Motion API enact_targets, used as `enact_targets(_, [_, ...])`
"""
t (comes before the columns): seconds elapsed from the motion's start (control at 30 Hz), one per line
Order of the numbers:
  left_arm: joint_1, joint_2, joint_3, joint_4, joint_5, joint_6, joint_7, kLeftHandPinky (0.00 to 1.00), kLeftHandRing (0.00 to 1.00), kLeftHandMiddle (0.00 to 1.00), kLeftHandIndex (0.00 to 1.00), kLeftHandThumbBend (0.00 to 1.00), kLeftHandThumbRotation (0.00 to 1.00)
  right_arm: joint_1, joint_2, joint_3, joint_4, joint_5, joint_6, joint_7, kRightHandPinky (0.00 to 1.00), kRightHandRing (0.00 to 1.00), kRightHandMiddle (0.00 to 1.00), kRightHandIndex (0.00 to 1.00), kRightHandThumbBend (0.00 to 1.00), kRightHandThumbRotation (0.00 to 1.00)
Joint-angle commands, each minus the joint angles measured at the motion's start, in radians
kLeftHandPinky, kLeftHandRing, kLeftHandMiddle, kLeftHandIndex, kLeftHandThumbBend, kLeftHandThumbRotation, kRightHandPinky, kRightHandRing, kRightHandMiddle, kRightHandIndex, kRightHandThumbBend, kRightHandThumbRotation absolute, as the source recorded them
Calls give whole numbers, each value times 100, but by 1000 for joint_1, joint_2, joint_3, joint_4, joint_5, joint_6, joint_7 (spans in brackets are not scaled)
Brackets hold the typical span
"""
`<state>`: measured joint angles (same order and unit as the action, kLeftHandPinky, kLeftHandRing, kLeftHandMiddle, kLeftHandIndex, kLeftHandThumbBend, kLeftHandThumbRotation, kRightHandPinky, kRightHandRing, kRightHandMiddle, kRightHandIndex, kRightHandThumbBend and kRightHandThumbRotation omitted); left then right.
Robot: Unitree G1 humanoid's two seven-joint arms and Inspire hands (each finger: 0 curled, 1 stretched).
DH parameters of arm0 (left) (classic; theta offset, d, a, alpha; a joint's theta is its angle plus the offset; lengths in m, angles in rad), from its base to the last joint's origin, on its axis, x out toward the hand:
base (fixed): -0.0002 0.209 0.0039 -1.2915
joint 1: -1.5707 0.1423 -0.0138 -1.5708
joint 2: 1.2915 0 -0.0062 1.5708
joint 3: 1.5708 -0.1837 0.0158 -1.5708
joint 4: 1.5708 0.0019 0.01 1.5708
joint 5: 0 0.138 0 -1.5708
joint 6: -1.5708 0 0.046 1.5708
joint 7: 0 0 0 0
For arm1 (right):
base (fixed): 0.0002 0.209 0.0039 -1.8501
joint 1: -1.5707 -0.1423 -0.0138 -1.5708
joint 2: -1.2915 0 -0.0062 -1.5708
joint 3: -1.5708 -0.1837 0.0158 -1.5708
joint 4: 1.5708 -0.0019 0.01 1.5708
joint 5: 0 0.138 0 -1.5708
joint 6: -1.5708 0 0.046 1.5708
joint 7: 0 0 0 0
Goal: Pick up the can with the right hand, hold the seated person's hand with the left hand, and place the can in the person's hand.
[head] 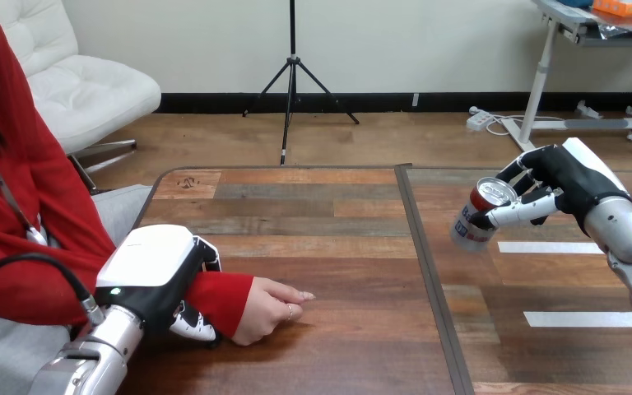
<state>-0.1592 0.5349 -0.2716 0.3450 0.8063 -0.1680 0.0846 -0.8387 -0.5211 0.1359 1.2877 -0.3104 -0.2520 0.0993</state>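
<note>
Nearest to us, the silver left forearm (90, 350) comes in from the bottom edge, which cuts it off. It ends in the left hand (158, 276), which lies back-up over the person's wrist (222, 300). The white shell covers the palm and most of the fingers. We do see one jointed digit (193, 323) curling under the near side of the red sleeve (218, 298), and dark fingertips reaching over its far side, so the hand is closed round the wrist. The wrist itself is hidden by the sleeve and the robot hand.

Just beyond the cuff, the person's hand (270, 309) rests on the wooden table (313, 239), palm down and loosely curled, with its fingers pointing toward the view's right. It holds nothing that we can see.

A dark seam (429, 280) runs across the table top, and beyond it lie two white strips (550, 247).

Farther off at the right, the right forearm (625, 234) enters from the side edge, partly cut off. The right hand (564, 181) grips the can (479, 216). Its thumb crosses the can's near side, and its fingers (527, 174) wrap behind it. The can is tilted, with its silver top turned up toward the hand, and it is well apart from the person's hand. The thumb covers part of its side. It seems lifted off the table, though we cannot tell this for sure.
</note>
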Motion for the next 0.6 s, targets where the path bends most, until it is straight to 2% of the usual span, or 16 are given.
enact_targets(0.0, [-11, -18, 15, -54, -37, -23, 37, 31, 36, 39, 39, 81, 0, -67, -2, -22, -74, 20, -27, -9, 33, 37, 43, 49, 79, 0])
enact_targets(0.27, [-10, -24, 38, -103, -66, -33, 68, 30, 34, 38, 38, 82, 0, -65, 14, -27, -95, 30, -33, -3, 32, 36, 41, 48, 79, 1])
enact_targets(0.57, [-16, -46, 74, -205, -88, -10, 92, 29, 33, 37, 38, 87, 0, -65, 45, -19, -138, 27, -29, -9, 31, 35, 41, 47, 79, 0])
